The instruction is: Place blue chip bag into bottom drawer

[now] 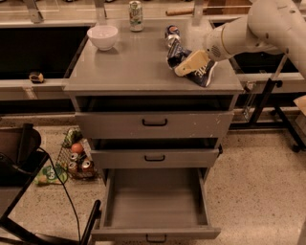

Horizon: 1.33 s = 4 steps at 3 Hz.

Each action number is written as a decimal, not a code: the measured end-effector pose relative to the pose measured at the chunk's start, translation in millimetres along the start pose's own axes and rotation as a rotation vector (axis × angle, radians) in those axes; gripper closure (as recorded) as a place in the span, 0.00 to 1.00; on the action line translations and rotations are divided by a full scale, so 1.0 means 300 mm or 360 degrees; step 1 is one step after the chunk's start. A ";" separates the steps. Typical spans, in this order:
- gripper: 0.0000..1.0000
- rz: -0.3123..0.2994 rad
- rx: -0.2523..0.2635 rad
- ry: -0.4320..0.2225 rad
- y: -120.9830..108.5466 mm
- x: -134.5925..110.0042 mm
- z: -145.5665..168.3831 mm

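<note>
The blue chip bag [202, 73] lies crumpled on the right part of the grey cabinet top [134, 67], dark navy with white lettering. My gripper [188, 64], tan at the tip of the white arm reaching in from the upper right, is over the bag's middle and hides part of it. The bottom drawer [155, 203] is pulled fully open at the foot of the cabinet, with a bare flat grey floor and a small black handle on its front.
A white bowl [103, 36] and a green can [136, 8] stand at the back left of the top. A soda can [171, 32] lies just behind the bag. Two upper drawers [154, 125] stand slightly ajar. A wire basket of cans [75, 159] and a black chair [19, 158] are on the floor at left.
</note>
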<state>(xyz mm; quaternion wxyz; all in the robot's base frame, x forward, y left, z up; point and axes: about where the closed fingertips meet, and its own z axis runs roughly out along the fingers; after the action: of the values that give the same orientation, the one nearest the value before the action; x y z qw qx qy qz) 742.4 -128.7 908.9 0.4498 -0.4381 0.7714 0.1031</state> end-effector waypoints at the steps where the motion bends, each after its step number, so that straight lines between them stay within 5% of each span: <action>1: 0.00 0.0032 -0.0031 -0.0009 0.027 -0.011 0.073; 4: 0.65 0.0141 0.0016 0.0084 0.024 0.095 0.161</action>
<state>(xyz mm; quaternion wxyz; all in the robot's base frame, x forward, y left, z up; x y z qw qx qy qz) 760.0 -114.3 857.3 0.4264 -0.4040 0.8021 0.1073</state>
